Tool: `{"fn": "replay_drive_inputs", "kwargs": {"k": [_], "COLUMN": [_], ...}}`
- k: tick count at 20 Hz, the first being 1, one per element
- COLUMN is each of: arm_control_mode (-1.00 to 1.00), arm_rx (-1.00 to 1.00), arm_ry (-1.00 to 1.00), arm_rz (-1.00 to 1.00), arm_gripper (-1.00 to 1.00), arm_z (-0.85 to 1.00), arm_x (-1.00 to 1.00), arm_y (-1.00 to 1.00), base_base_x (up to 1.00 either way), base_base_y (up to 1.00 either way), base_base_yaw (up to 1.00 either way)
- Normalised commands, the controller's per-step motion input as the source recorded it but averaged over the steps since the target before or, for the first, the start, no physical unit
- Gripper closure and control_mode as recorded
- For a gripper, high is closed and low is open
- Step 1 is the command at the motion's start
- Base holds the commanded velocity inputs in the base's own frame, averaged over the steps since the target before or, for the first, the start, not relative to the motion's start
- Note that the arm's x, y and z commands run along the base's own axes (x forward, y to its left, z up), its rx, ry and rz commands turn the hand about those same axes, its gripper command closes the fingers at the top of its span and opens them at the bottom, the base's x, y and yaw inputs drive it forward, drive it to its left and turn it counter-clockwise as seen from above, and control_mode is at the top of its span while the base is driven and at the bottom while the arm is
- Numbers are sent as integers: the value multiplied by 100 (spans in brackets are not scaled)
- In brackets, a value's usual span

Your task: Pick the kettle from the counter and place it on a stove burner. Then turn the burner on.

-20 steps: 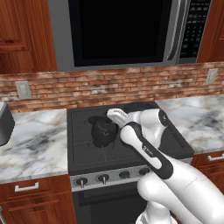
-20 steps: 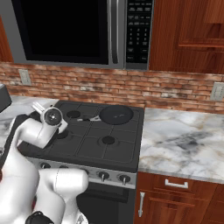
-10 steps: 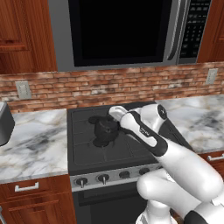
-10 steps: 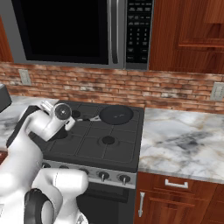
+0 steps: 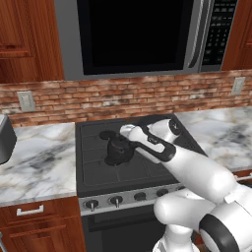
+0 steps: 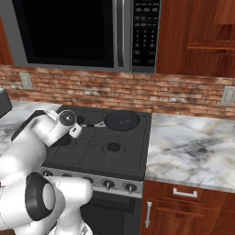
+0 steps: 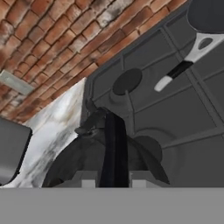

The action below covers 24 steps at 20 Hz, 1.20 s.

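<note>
The small black kettle (image 5: pixel 118 150) is over the cooktop's front-left stove burner (image 7: pixel 152 149); I cannot tell whether it rests on the grate. My gripper (image 5: pixel 127 141) comes down from above and is shut on the kettle's thin arched handle (image 7: pixel 114 144). In the hand view the kettle's round body (image 7: pixel 70 162) and short spout (image 7: pixel 89 125) lie just below the fingers. In the right base view my own forearm hides the kettle. The white marble counter (image 5: pixel 39 160) lies left of the stove.
A flat black pan (image 6: pixel 121 120) with a white-tipped handle (image 7: pixel 177 72) sits on the rear-right burner. The rear-left burner cap (image 7: pixel 127 82) is bare. Control knobs (image 5: pixel 115 200) line the stove front. A grey appliance (image 5: pixel 5 140) stands on the left counter, and a microwave (image 5: pixel 138 34) hangs overhead.
The arm's elbow has swung up and to the right, and the hand has shifted slightly. The kettle has stayed over the front-left burner, still gripped.
</note>
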Motion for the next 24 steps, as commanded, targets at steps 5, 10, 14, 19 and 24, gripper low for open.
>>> {"fn": "replay_drive_inputs", "kwargs": {"k": [5, 10, 14, 19, 24], "arm_control_mode": [-100, -100, -100, -100, -100], "arm_rx": [-2, 0, 0, 0, 0], "arm_ry": [0, 0, 0, 1, 2], "arm_rz": [0, 0, 0, 0, 0], "arm_gripper": [100, 100, 100, 100, 100], "arm_z": [-26, -18, -23, -19, -10], "arm_x": [18, 18, 15, 18, 21], "arm_y": [0, 0, 0, 0, 3], "base_base_x": [0, 0, 0, 0, 0], "base_base_y": [0, 0, 0, 0, 0], "base_base_yaw": [0, 0, 0, 0, 0]}}
